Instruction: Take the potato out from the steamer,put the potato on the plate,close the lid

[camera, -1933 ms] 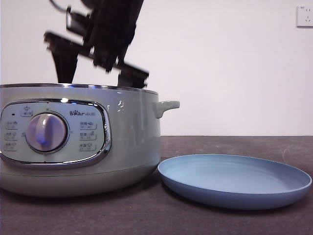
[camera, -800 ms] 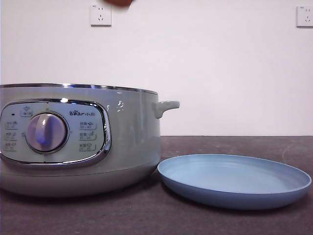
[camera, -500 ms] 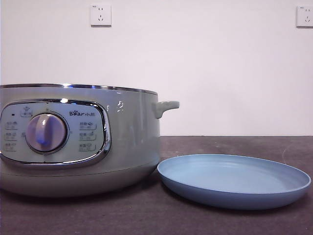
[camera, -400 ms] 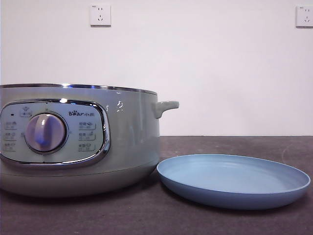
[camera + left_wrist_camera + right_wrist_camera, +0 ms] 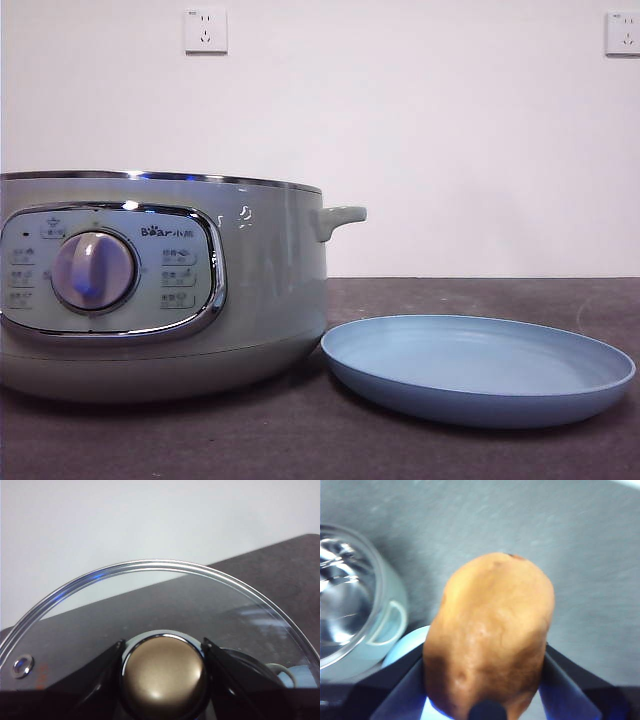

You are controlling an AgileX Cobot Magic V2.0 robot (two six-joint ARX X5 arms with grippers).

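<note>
Lifting clear of the steamer point(image 5: 260, 290), the right gripper point(image 5: 487, 680) had gone up out of the front view since reaching into the pot, jaws pinching the potato point(image 5: 490, 635), which hung high over the table above the steamer's right side and the plate point(image 5: 480, 400). That plate lay bare, just right of the steamer. Meanwhile the left gripper point(image 5: 162, 672) clamped the lid point(image 5: 75, 630) by its knob, off the pot

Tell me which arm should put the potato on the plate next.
Right. The right gripper already holds the potato high over the plate; the left gripper is clamped on the lid knob.
</note>
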